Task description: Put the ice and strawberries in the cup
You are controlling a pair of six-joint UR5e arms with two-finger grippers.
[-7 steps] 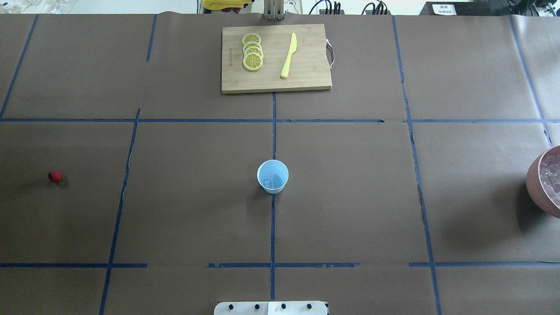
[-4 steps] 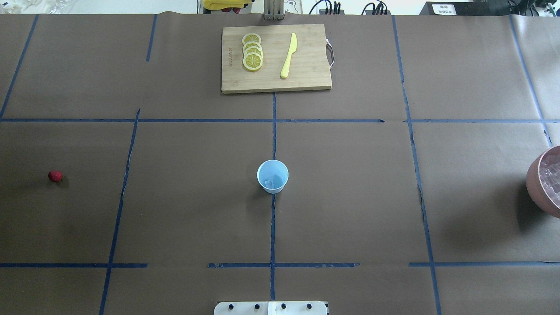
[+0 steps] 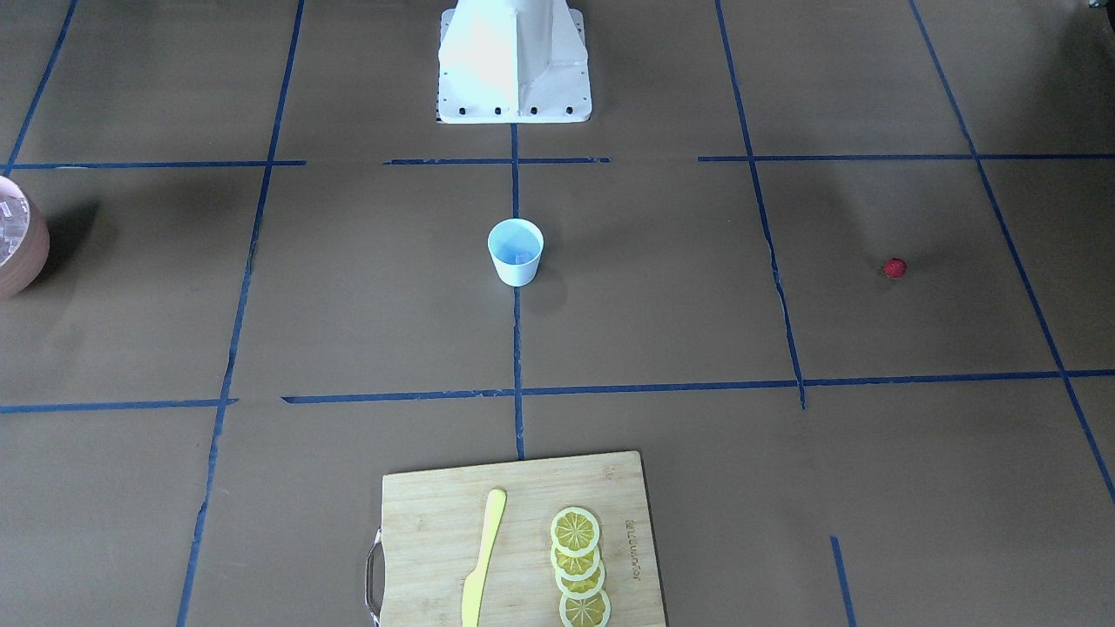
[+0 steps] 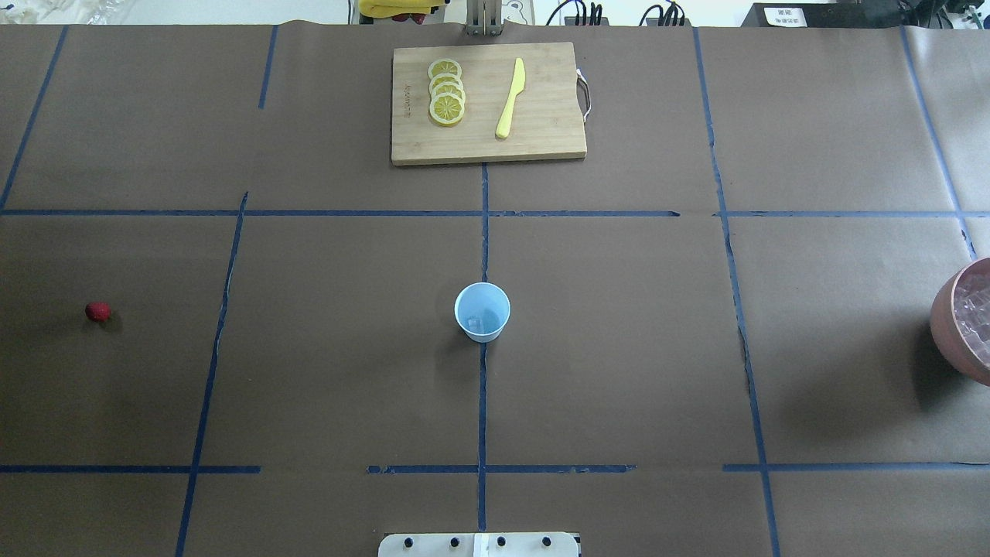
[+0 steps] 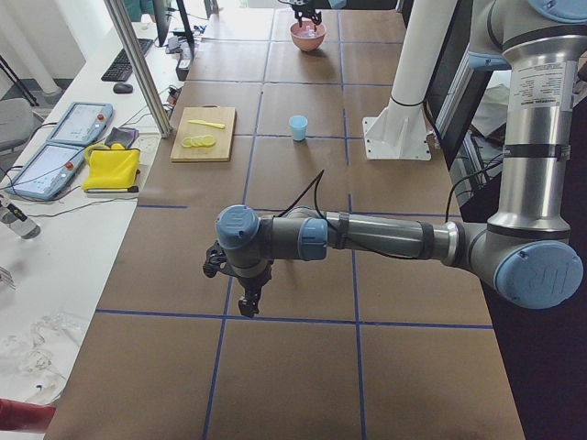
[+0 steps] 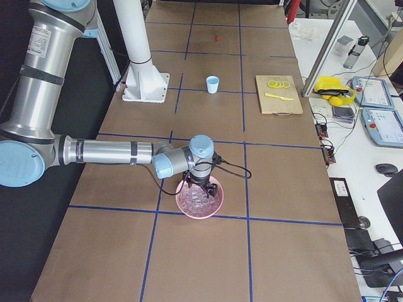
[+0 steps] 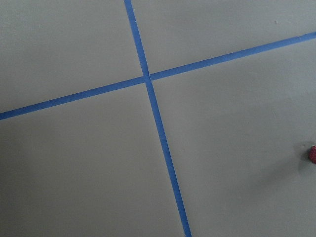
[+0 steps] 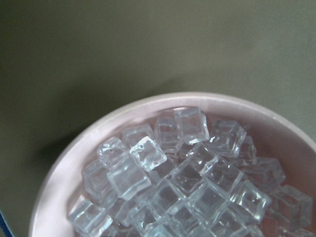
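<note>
1. Left wrist-mounted view: strawberry (image 7: pixel 312 154), one small red berry, cut off by the frame edge at 3 o'clock. A blue tape cross (image 7: pixel 147 79) on the surface (image 4: pixel 348 371) takes up the rest. The berry is roundish, so there is no long axis to square up to.
2. Exterior left view: left pincer (image 5: pixel 248 302), pointing down well above the surface. Whether its jaws stand apart or together cannot be told. Nothing is seen in it.
3. Exterior right view: right pincer (image 6: pixel 200 187), hanging straight over the pink bowl (image 6: pixel 220 196). Here too the jaws cannot be read.
4. Right wrist-mounted view: ice (image 8: pixel 182 182), clear cubes heaped in the bowl, filling the frame from centre to 6 o'clock, directly beneath the camera.
5. Overhead exterior view: cup (image 4: pixel 482 312), pale blue, upright at the middle of the surface. The strawberry lies at its 9 o'clock and the bowl at its 3 o'clock, each well apart from it. A pale lump in the cup's bottom looks like a cube of ice.
6. Judgement: the left arm is the nearer one to the berry and the right arm to the ice. To centre the berry, the left pincer needs a sideways shift toward 3 o'clock of its own camera.
7. Overhead exterior view, far edge: cutting board (image 4: pixel 541 143) at the cup's 12 o'clock, carrying lemon slices (image 4: pixel 446 93) and a yellow knife (image 4: pixel 510 99). None of these belong to the task.
</note>
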